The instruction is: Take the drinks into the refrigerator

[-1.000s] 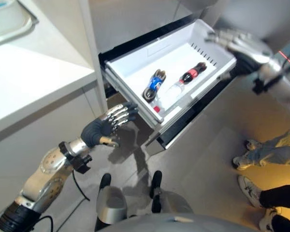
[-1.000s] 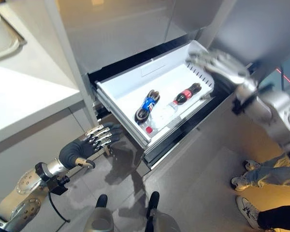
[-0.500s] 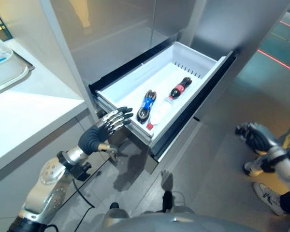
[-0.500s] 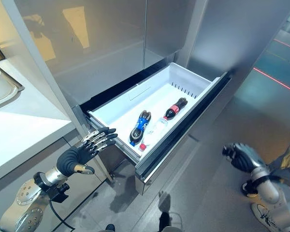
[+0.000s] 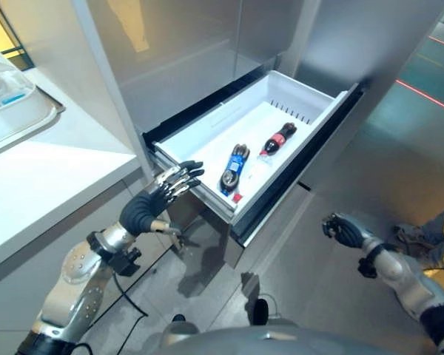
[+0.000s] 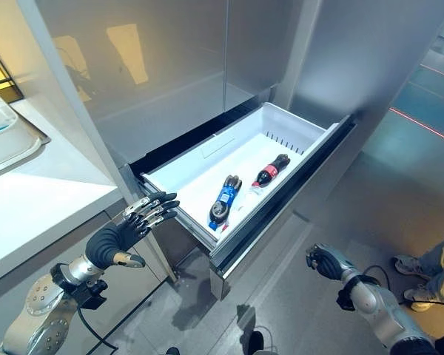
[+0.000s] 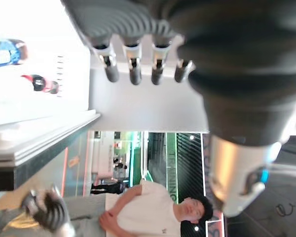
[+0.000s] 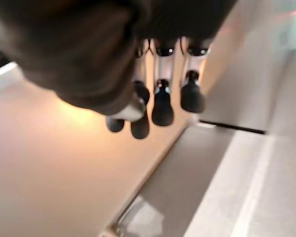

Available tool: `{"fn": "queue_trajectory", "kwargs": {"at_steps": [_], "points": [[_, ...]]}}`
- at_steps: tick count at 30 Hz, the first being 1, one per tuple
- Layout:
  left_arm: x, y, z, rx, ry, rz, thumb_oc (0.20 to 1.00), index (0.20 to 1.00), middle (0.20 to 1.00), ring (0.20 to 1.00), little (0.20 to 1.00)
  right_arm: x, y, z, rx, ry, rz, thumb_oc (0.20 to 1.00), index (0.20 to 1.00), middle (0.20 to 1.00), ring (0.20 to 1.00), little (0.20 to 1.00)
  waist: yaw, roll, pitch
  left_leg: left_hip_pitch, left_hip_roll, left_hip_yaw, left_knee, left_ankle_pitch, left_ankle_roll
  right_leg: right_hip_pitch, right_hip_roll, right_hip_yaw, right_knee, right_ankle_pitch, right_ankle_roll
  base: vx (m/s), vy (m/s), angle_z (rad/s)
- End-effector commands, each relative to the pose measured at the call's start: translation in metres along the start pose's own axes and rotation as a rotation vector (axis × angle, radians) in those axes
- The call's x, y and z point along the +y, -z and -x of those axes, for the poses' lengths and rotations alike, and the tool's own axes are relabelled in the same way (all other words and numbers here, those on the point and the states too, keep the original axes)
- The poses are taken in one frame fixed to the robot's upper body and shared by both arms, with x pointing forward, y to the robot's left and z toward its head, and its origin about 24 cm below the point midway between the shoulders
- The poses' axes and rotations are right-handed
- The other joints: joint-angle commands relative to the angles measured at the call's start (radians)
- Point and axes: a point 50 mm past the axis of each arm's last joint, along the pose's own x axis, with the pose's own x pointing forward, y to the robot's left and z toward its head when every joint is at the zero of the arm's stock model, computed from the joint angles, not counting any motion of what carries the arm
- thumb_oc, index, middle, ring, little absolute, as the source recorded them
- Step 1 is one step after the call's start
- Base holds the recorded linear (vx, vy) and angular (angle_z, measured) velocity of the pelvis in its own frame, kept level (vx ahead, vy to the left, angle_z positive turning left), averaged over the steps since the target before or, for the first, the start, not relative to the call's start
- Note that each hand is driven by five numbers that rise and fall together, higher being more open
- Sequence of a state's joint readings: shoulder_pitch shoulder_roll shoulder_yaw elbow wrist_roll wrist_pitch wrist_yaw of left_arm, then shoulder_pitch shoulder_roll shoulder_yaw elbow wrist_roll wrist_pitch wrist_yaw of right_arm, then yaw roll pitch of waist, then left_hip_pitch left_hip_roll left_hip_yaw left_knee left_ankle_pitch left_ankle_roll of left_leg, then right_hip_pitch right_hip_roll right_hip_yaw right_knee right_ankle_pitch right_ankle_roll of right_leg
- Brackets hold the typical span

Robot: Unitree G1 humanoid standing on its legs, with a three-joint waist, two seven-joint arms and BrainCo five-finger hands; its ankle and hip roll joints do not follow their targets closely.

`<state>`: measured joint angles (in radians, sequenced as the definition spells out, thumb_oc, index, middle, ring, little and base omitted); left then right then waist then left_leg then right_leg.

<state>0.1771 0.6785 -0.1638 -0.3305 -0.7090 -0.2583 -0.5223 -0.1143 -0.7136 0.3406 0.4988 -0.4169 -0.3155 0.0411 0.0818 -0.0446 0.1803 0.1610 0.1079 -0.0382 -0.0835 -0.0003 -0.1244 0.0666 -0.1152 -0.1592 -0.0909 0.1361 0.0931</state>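
Left hand [image 5: 160, 198] is hovering right by the near left corner of the pulled-out fridge drawer [image 5: 207, 133], fingers [image 6: 157, 209] stretched out straight and spread toward the drawer's side wall, not gripping anything; I can't tell whether the tips are actually touching the wall. Right hand [image 6: 322, 262] is hanging low over the grey floor [image 6: 333, 207], well apart from the drawer and off to the right of its dark front panel, with its fingers curled in loosely and nothing in them, and its own wrist view is showing the dark fingertips [image 8: 162, 107] bent inward in front of the drawer's front panel. The drinks are all sitting inside the white drawer: a dark bottle with a blue label [image 5: 234, 167] is lying on its side near the front, a dark cola bottle with a red label [image 5: 278, 140] is lying just beyond it toward the back right, and a clear bottle with a red cap [image 5: 246, 185] is lying between them and the drawer's front edge, partly hidden. Over on the left a white tabletop [image 5: 44, 170] is carrying a clear plastic container [image 5: 7, 92]. A person's shoe [image 6: 409, 265] and jeans are showing at the far right edge on the floor.
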Motion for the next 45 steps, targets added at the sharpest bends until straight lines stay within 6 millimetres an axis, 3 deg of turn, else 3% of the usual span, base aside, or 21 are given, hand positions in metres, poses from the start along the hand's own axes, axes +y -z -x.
{"fn": "queue_trajectory", "kwargs": {"at_steps": [1, 3, 4, 5, 7, 9, 10, 13, 14, 15, 17, 18, 19, 21, 24, 25, 26, 32, 36, 44, 45], "points": [[-0.006, -0.015, -0.016, -0.098, 0.089, -0.054, 1.0, 1.0, 1.0, 1.0, 1.0, -0.052, -0.034, -0.032, -0.127, 0.093, 0.09, 0.2, 0.2, 0.2, 0.2, 0.2, 0.032, 0.002, 0.022, -0.064, -0.08, 0.009, -0.003, 0.0, 0.088, 0.0, 0.024, -0.06, 0.153, -0.116, 0.008, 0.01, -0.041, 0.32], [-0.006, -0.015, -0.019, -0.101, 0.099, -0.048, 1.0, 1.0, 1.0, 1.0, 1.0, -0.054, -0.041, -0.04, -0.144, 0.085, 0.106, 0.2, 0.2, 0.2, 0.2, 0.2, 0.035, 0.003, 0.026, -0.066, -0.079, 0.001, -0.002, 0.001, 0.086, -0.001, 0.023, -0.07, 0.158, -0.122, 0.007, 0.0, -0.028, 0.27], [-0.01, -0.016, -0.023, -0.102, 0.131, -0.038, 1.0, 1.0, 1.0, 1.0, 1.0, -0.066, -0.059, -0.052, -0.191, 0.083, 0.155, 0.2, 0.2, 0.2, 0.2, 0.2, 0.06, 0.003, 0.031, -0.071, -0.077, -0.014, -0.001, 0.005, 0.084, -0.001, 0.02, -0.09, 0.168, -0.125, 0.005, -0.01, -0.029, 0.27], [-0.009, -0.016, -0.023, -0.104, 0.129, -0.04, 1.0, 1.0, 1.0, 1.0, 1.0, -0.066, -0.06, -0.053, -0.194, 0.084, 0.157, 0.2, 0.2, 0.2, 0.2, 0.2, 0.054, 0.003, 0.033, -0.072, -0.077, -0.017, 0.0, 0.006, 0.083, -0.001, 0.019, -0.093, 0.17, -0.127, 0.005, 0.0, -0.046, 0.31], [-0.013, -0.015, -0.028, -0.098, 0.166, -0.026, 1.0, 1.0, 1.0, 1.0, 1.0, -0.081, -0.08, -0.068, -0.232, 0.083, 0.223, 0.2, 0.2, 0.2, 0.2, 0.2, 0.089, 0.005, 0.037, -0.084, -0.074, -0.051, 0.001, 0.014, 0.082, -0.007, 0.015, -0.125, 0.194, -0.136, 0.003, 0.0, -0.046, 0.25], [-0.015, -0.016, -0.03, -0.101, 0.179, -0.023, 1.0, 1.0, 1.0, 1.0, 1.0, -0.087, -0.087, -0.073, -0.242, 0.089, 0.241, 0.2, 0.2, 0.2, 0.2, 0.2, 0.099, 0.004, 0.039, -0.09, -0.074, -0.068, 0.002, 0.019, 0.079, -0.008, 0.014, -0.141, 0.201, -0.139, 0.002, -0.02, -0.054, 0.37], [-0.016, -0.016, -0.034, -0.101, 0.202, -0.02, 1.0, 1.0, 1.0, 1.0, 1.0, -0.1, -0.097, -0.077, -0.257, 0.114, 0.271, 0.2, 0.2, 0.2, 0.2, 0.2, 0.122, 0.001, 0.041, -0.106, -0.074, -0.105, 0.003, 0.028, 0.075, -0.004, 0.008, -0.178, 0.206, -0.145, 0.0, -0.03, -0.064, 0.51], [-0.018, -0.016, -0.037, -0.101, 0.214, -0.019, 1.0, 1.0, 1.0, 1.0, 1.0, -0.114, -0.104, -0.081, -0.254, 0.151, 0.283, 0.2, 0.2, 0.2, 0.2, 0.2, 0.142, -0.002, 0.044, -0.12, -0.079, -0.154, 0.006, 0.032, 0.07, 0.011, 0.003, -0.232, 0.213, -0.162, -0.004, -0.01, -0.078, 0.75], [-0.018, -0.016, -0.039, -0.105, 0.222, -0.016, 1.0, 1.0, 1.0, 1.0, 1.0, -0.134, -0.107, -0.083, -0.241, 0.201, 0.297, 0.2, 0.2, 0.2, 0.2, 0.2, 0.166, -0.006, 0.04, -0.135, -0.087, -0.193, 0.007, 0.041, 0.066, 0.022, -0.001, -0.28, 0.212, -0.166, -0.006, -0.01, -0.055, 0.72], [-0.018, -0.016, -0.04, -0.106, 0.222, -0.017, 1.0, 1.0, 1.0, 1.0, 1.0, -0.135, -0.108, -0.083, -0.241, 0.203, 0.298, 0.2, 0.2, 0.2, 0.2, 0.2, 0.162, -0.006, 0.04, -0.14, -0.09, -0.198, 0.005, 0.049, 0.067, 0.02, -0.002, -0.284, 0.209, -0.16, -0.005, -0.01, -0.038, 0.86], [-0.019, -0.017, -0.043, -0.115, 0.231, -0.007, 1.0, 1.0, 1.0, 1.0, 1.0, -0.171, -0.117, -0.082, -0.23, 0.318, 0.293, 0.2, 0.2, 0.2, 0.2, 0.2, 0.197, -0.006, 0.037, -0.161, -0.101, -0.241, 0.009, 0.058, 0.061, 0.032, -0.007, -0.333, 0.21, -0.172, -0.009, 0.0, -0.033, 0.85], [-0.019, -0.017, -0.043, -0.116, 0.231, -0.008, 1.0, 1.0, 1.0, 1.0, 1.0, -0.171, -0.117, -0.082, -0.231, 0.319, 0.293, 0.2, 0.2, 0.2, 0.2, 0.2, 0.194, -0.006, 0.038, -0.161, -0.101, -0.243, 0.01, 0.058, 0.061, 0.033, -0.007, -0.335, 0.21, -0.173, -0.009, 0.02, -0.023, 0.6], [-0.02, -0.019, -0.045, -0.123, 0.238, -0.004, 1.0, 1.0, 1.0, 1.0, 1.0, -0.194, -0.131, -0.079, -0.254, 0.4, 0.311, 0.2, 0.2, 0.2, 0.2, 0.2, 0.213, -0.005, 0.033, -0.172, -0.107, -0.261, 0.011, 0.064, 0.059, 0.039, -0.01, -0.358, 0.206, -0.176, -0.01, 0.02, 0.008, 0.48], [-0.019, -0.019, -0.046, -0.128, 0.235, -0.006, 1.0, 1.0, 1.0, 1.0, 1.0, -0.204, -0.138, -0.077, -0.273, 0.44, 0.321, 0.2, 0.2, 0.2, 0.2, 0.2, 0.217, -0.005, 0.031, -0.175, -0.11, -0.267, 0.011, 0.066, 0.059, 0.042, -0.009, -0.367, 0.202, -0.176, -0.01, 0.01, 0.015, 0.38], [-0.018, -0.021, -0.047, -0.137, 0.223, -0.015, 1.0, 1.0, 1.0, 1.0, 1.0, -0.232, -0.172, -0.065, -0.378, 0.559, 0.376, 0.2, 0.2, 0.2, 0.2, 0.2, 0.231, -0.008, 0.025, -0.182, -0.115, -0.276, 0.01, 0.071, 0.058, 0.047, -0.011, -0.38, 0.194, -0.175, -0.01, 0.01, 0.032, 0.23], [-0.015, -0.023, -0.047, -0.138, 0.21, -0.032, 1.0, 1.0, 1.0, 1.0, 1.0, -0.248, -0.201, -0.05, -0.485, 0.65, 0.403, 0.2, 0.2, 0.2, 0.2, 0.2, 0.233, -0.01, 0.021, -0.182, -0.115, -0.277, 0.009, 0.073, 0.059, 0.049, -0.014, -0.381, 0.192, -0.173, -0.009, 0.0, 0.032, 0.16], [-0.015, -0.023, -0.047, -0.138, 0.21, -0.033, 1.0, 1.0, 1.0, 1.0, 1.0, -0.248, -0.201, -0.05, -0.485, 0.65, 0.403, 0.2, 0.2, 0.2, 0.2, 0.2, 0.233, -0.01, 0.022, -0.182, -0.115, -0.277, 0.009, 0.073, 0.059, 0.049, -0.014, -0.381, 0.192, -0.173, -0.009, 0.0, 0.037, 0.07], [-0.01, -0.023, -0.044, -0.136, 0.179, -0.049, 1.0, 1.0, 1.0, 1.0, 1.0, -0.271, -0.246, -0.009, -0.703, 0.806, 0.497, 0.2, 0.2, 0.2, 0.2, 0.2, 0.215, -0.02, 0.013, -0.177, -0.118, -0.271, 0.004, 0.067, 0.066, 0.048, -0.025, -0.375, 0.197, -0.169, -0.008, 0.01, 0.031, 0.04], [-0.007, -0.025, -0.041, -0.133, 0.156, -0.075, 1.0, 1.0, 1.0, 1.0, 1.0, -0.269, -0.243, -0.001, -0.732, 0.824, 0.472, 0.2, 0.2, 0.2, 0.2, 0.2, 0.197, -0.02, 0.015, -0.169, -0.116, -0.253, 0.003, 0.061, 0.074, 0.033, -0.03, -0.356, 0.211, -0.164, -0.003, -0.01, 0.049, 0.01], [-0.004, -0.025, -0.037, -0.145, 0.104, -0.094, 1.0, 1.0, 1.0, 1.0, 1.0, -0.239, -0.219, -0.017, -0.703, 0.703, 0.376, 0.2, 0.2, 0.2, 0.2, 0.2, 0.151, -0.016, 0.025, -0.153, -0.105, -0.199, -0.002, 0.057, 0.087, 0.003, -0.027, -0.302, 0.211, -0.142, 0.0, -0.02, 0.032, -0.21], [-0.004, -0.025, -0.037, -0.148, 0.097, -0.094, 1.0, 1.0, 1.0, 1.0, 1.0, -0.233, -0.214, -0.019, -0.703, 0.683, 0.339, 0.256, 0.256, 0.256, 0.256, 0.256, 0.147, -0.014, 0.027, -0.151, -0.103, -0.192, -0.003, 0.055, 0.087, 0.001, -0.026, -0.297, 0.209, -0.141, 0.0, -0.02, 0.019, -0.35]]}}
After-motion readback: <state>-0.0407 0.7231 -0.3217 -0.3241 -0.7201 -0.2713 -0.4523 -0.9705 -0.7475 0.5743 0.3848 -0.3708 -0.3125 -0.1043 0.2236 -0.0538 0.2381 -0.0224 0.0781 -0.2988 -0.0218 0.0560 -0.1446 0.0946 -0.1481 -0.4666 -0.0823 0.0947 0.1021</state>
